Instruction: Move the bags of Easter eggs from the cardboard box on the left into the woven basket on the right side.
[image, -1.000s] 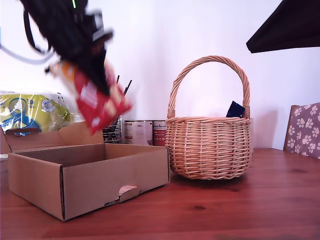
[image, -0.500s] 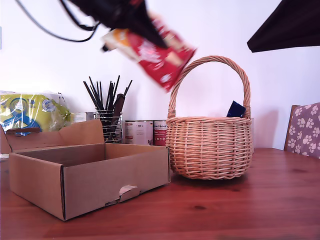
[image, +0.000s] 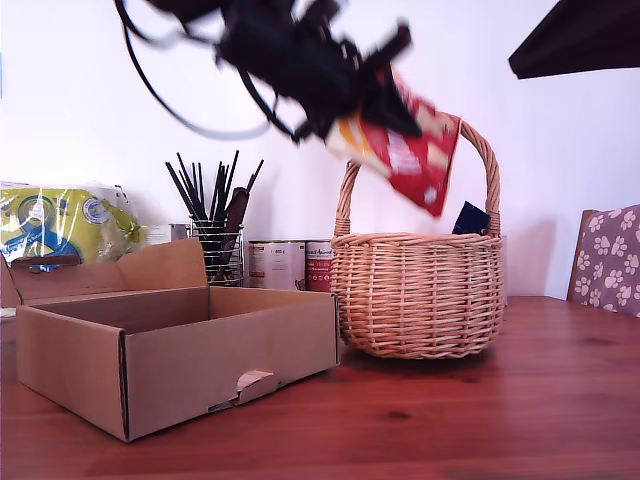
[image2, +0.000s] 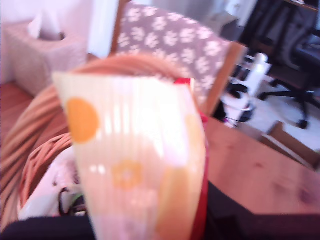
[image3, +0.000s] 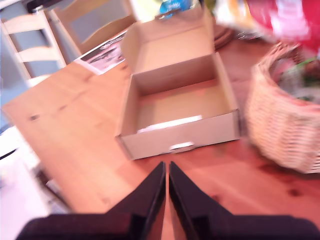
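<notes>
Moved over woven basket (image: 417, 293) | red bag (image: 408, 155) hanging from my first gripper (image: 372, 98)

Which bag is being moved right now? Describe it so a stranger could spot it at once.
Start at the round woven basket on the wooden table, on the exterior view's right. Hanging in the air under the basket's arched handle, clamped in my first gripper, is the bag of Easter eggs. It is glossy red with cream and orange patches, unlike the dark blue pouch already poking from the basket.
</notes>
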